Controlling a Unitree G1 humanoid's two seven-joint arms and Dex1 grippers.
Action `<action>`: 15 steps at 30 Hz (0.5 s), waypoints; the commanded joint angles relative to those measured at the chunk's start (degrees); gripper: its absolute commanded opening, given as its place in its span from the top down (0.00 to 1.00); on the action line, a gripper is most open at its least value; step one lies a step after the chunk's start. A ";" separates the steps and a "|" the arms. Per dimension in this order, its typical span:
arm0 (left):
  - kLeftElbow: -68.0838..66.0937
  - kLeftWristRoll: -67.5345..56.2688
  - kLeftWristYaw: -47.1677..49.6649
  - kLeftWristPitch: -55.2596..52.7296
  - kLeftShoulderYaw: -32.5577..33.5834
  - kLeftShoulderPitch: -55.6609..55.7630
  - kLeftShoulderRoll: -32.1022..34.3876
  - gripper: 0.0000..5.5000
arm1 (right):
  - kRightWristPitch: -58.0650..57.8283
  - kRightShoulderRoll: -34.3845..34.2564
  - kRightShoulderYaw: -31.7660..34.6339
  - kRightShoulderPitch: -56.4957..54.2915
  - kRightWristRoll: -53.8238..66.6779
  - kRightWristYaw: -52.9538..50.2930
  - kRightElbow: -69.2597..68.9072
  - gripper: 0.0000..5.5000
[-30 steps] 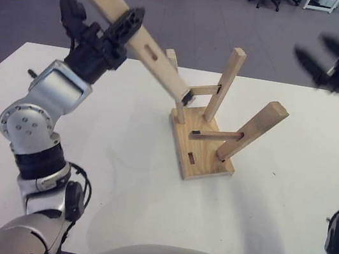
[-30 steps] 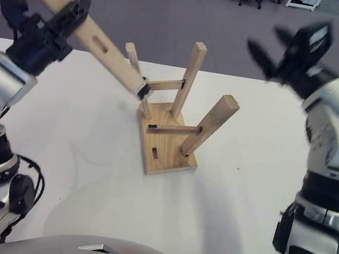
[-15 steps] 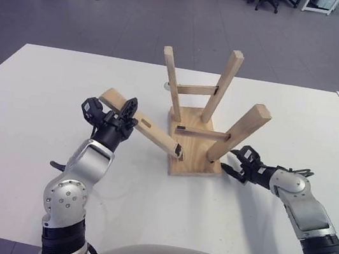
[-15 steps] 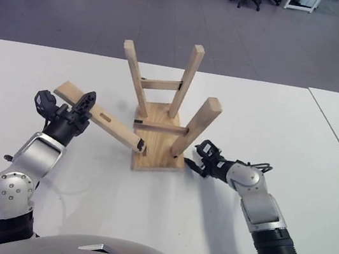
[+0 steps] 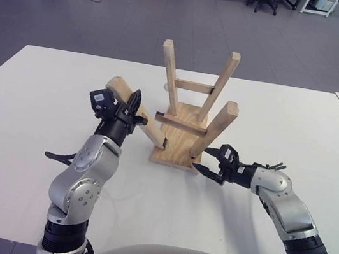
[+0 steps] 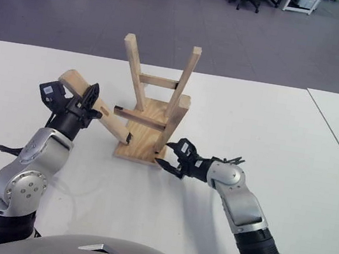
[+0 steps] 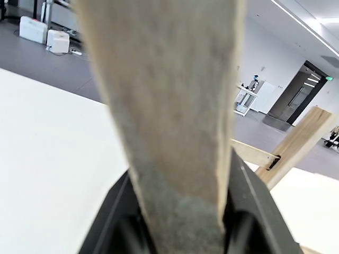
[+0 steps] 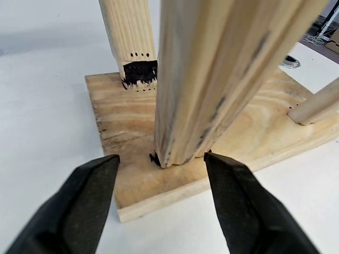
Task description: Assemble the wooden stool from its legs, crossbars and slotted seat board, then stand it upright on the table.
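Left eye view: left pincer (image 5: 131, 113) clamps a tilted leg (image 5: 119, 89); right pincer (image 5: 203, 160) gapes wide beside the seat board (image 5: 176, 149).

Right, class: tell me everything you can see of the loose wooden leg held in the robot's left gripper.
The loose leg is a pale, square-cut bar of plain wood with a dark-marked lower end. It slants, with its upper end toward the robot's left and its lower end meeting the seat board near a corner. The left gripper is shut on its upper half, holding it off the table.
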State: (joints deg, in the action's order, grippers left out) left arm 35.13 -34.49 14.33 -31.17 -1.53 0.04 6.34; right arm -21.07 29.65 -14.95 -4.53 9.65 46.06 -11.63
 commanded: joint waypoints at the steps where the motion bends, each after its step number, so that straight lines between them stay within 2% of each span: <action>1: -3.84 5.20 0.67 -5.90 -3.12 0.27 1.20 0.81 | -0.65 -0.67 -1.11 -1.66 0.21 0.64 -1.48 0.45; 8: -2.50 9.40 -0.15 -8.14 -6.17 0.90 1.36 0.81 | -1.44 -1.29 -1.68 -0.93 -0.60 -0.55 -1.08 0.45; 15: 0.45 10.13 -1.86 -8.62 -3.62 -0.94 2.14 0.81 | -1.97 -1.85 -1.10 -1.34 -0.77 -1.41 -0.60 0.45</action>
State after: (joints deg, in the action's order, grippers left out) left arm 37.44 -26.38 12.37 -35.82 -5.52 1.24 6.95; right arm -22.42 28.10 -15.90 -4.56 8.81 44.71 -11.98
